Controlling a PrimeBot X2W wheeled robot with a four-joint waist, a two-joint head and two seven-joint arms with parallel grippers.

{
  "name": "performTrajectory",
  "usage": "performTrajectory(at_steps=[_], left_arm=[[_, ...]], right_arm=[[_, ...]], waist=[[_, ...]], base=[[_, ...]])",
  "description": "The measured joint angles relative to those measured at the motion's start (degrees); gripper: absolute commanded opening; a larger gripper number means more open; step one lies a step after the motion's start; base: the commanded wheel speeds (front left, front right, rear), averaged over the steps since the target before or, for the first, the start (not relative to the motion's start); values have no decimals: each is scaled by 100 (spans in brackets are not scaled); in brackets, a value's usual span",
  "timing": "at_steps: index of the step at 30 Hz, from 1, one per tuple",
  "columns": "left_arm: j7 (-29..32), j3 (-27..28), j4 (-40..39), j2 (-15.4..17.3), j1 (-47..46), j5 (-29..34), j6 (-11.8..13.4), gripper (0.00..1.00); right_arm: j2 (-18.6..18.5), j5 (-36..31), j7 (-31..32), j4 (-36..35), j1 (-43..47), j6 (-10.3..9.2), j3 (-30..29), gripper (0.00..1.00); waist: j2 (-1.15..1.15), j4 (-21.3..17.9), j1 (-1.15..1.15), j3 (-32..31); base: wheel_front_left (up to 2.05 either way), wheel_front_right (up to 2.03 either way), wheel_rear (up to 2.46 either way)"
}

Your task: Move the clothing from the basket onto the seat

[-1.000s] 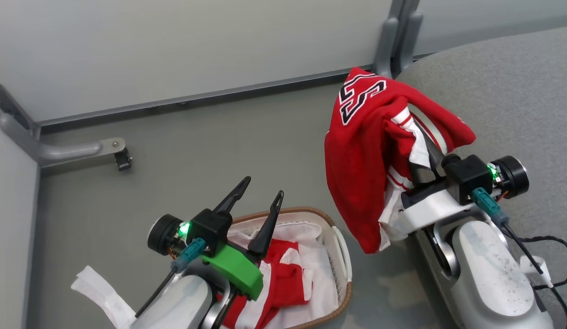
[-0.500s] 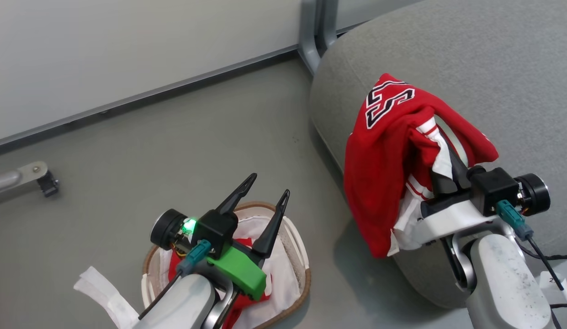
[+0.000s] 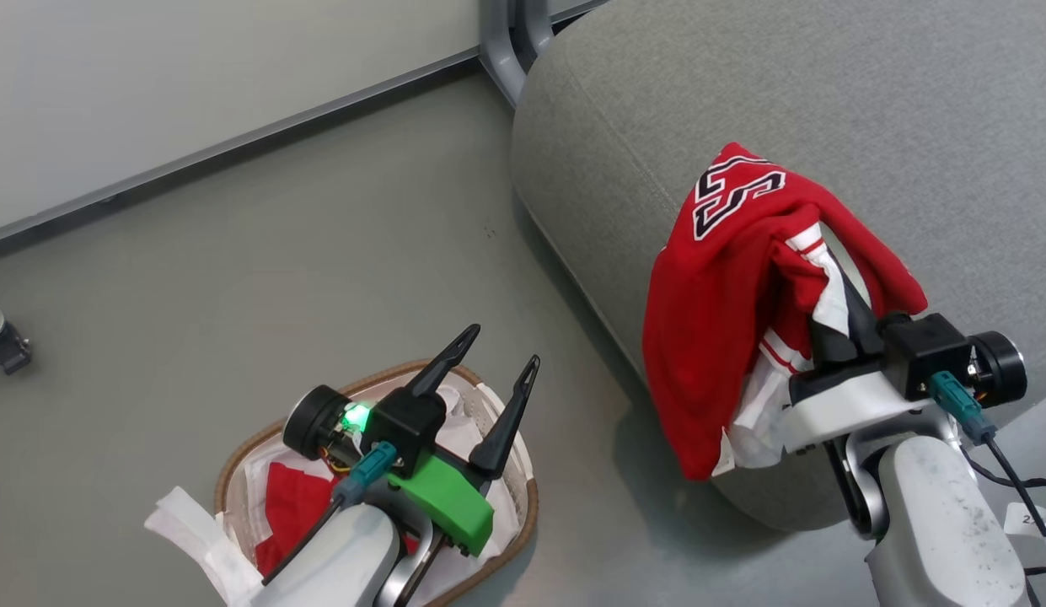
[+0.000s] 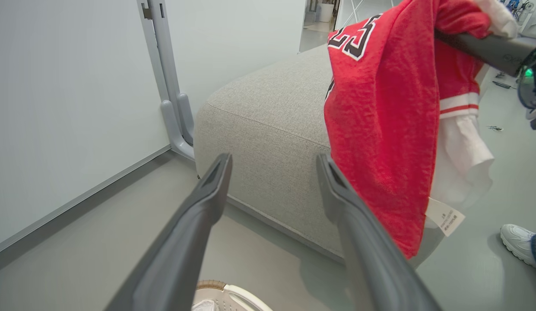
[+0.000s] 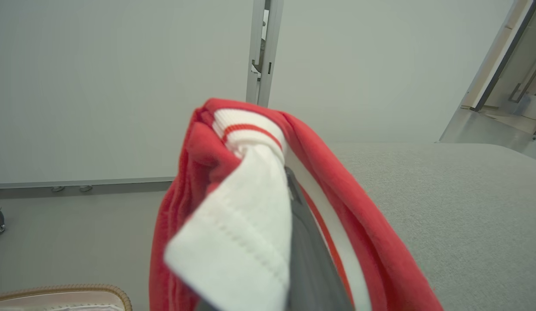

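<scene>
Basket: one red garment remains inside.
Left gripper: jaws wide apart, empty, above the basket.
Right gripper: jaws clamped on the numbered jersey.
Change: view swung right; jersey now hangs over the edge of the seat, nearly ready to drop.

A pale grey-white panel wall runs along the far edge of a smooth grey floor. A darker grey strip marks where the two meet. A grey metal post with a curved foot joins two wall panels, just beside the rounded corner of a large grey fabric seat. A small caster stands at the floor's left edge. Beyond the seat is an open doorway. The light is soft and even, with faint shadows on the floor.
</scene>
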Motion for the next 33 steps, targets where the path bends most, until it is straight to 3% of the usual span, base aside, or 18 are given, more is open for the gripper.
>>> performTrajectory(at_steps=[7,15,21,33], left_arm=[[0,-24,-42,16,-106,55,-40,100],[44,-24,-243,124,-321,170,-32,100],[124,-42,-526,232,-567,321,18,100],[450,-185,-1157,420,-920,622,60,100]], right_arm=[[1,-311,0,70,-576,0,-421,0],[-36,-1068,0,237,-1935,0,-1112,0],[-483,-1322,0,512,-2880,0,-1543,0],[-1880,-1314,265,1423,-4292,0,-2354,0]], waist=[[0,223,0,172],[0,493,0,620],[0,724,0,1077],[0,1230,0,2180]], base=[[0,0,0],[0,0,0],[0,0,0],[0,0,0]])
